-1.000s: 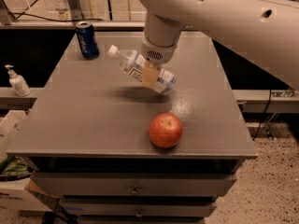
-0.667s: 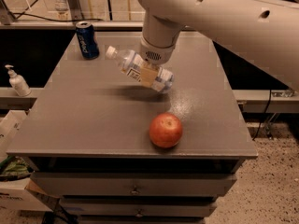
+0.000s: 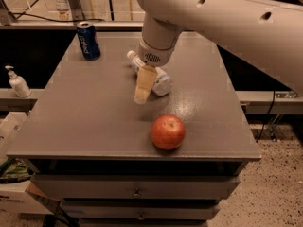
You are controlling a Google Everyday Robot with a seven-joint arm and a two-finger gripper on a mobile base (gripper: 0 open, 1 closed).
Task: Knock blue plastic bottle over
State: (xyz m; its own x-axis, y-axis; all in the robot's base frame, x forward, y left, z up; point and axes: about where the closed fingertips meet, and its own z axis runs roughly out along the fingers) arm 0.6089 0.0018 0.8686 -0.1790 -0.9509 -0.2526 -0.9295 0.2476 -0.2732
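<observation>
Since a second ago the hand (image 3: 142,87) has opened wider above the surface (image 3: 90,119), and the blue plastic bottle (image 3: 161,83) has gone down onto it. The hand now hangs from the white arm (image 3: 213,18) near the middle of the surface, its tan tip pointing down and slightly left in front of the bottle. The hand is open and no longer holds the bottle. The bottle appears to lie on its side on the surface, its white cap toward the back left and its base toward the front right, partly hidden behind the hand. A red apple (image 3: 168,132) sits nearer the front edge, apart from the bottle. A dark blue soda can (image 3: 88,40) stands upright at the back left corner. A small white pump bottle (image 3: 18,82) stands off the surface to the left.
</observation>
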